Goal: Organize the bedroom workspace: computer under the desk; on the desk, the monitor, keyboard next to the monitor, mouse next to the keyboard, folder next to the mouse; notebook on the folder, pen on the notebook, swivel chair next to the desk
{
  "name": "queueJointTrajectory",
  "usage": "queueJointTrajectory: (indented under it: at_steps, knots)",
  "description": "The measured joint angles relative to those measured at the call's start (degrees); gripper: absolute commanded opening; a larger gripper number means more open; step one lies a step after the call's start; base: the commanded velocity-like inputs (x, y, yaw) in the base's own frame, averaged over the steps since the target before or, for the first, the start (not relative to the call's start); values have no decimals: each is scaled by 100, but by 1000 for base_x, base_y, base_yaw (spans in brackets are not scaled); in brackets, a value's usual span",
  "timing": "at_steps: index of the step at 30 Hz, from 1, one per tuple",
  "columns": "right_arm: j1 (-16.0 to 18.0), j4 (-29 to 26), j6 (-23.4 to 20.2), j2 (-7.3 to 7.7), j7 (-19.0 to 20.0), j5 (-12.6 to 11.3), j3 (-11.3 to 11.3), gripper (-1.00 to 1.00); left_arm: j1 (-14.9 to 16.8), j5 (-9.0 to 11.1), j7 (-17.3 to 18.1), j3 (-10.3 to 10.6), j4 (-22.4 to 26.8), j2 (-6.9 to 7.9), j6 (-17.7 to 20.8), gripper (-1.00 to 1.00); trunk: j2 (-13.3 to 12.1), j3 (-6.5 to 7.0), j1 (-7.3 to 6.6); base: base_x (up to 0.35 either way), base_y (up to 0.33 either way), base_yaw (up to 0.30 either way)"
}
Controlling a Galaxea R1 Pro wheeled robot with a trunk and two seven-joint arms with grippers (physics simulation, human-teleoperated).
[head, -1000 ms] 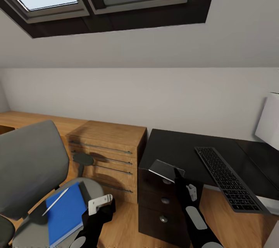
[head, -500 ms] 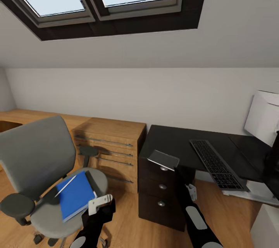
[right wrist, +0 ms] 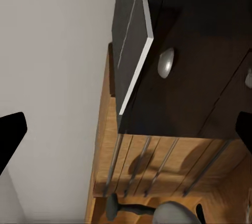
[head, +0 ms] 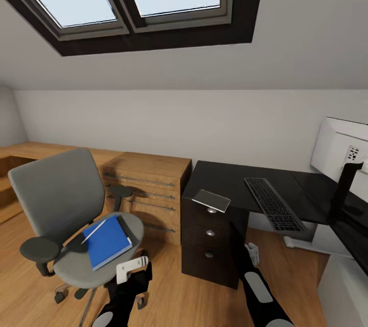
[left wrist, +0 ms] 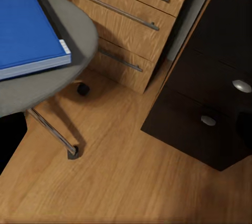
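- Nearest, low over the wood floor point(left wrist: 121, 182): left gripper point(head: 132, 267) beside the chair's seat, apparently spread wide, with dark shapes at both edges of its wrist view, though too little of the fingers shows to be sure; nothing held.
- Alongside, right gripper point(head: 238, 237) raised before the dark 3-drawer unit point(head: 208, 245), fingers point(right wrist: 11, 129) far apart, carrying nothing.
- Not yet moved: blue folder point(head: 106, 240) flat on the seat of the swivel chair point(head: 56, 199), with the white pen point(head: 94, 231) lying across its far left corner.
- Parked a little off the desk point(head: 230, 179), in front of the wooden dresser point(head: 148, 184): that same chair, so its positioning step looks unfinished.
- Already up on the desk: notebook point(head: 211, 200) at the corner above the drawers, overhanging the edge slightly in the right wrist view.
- Further along the black top: keyboard point(head: 273, 204), lying just beside the monitor point(head: 340, 156), whose white back faces this way on its black stand point(head: 343, 189); both steps judged done.
- Remaining, by this reading: folder to the desk, notebook onto it, pen on top, chair drawn in.
- No brand, label or readable writing anywhere; key legends too small, and merely a small port panel on the monitor's back.
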State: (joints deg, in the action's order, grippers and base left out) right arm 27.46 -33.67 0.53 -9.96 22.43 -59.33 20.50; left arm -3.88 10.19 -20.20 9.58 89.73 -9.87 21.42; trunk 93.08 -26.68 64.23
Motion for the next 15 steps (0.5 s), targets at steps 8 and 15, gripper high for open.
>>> queueJointTrajectory:
  at_steps: [8, 15]
  knots:
    - [0, 85, 17, 0, 4, 16, -328, 100, 0, -7, -6, -11, -12, 1, -2, 100, -320, 143, -176, -15, -4, 0]
    - [-8, 437, 34, 0, 32, 118, -668, 100, 0, -15, -9, -8, -103, 1, -3, 100, -600, 269, -330, -2, 0, 0]
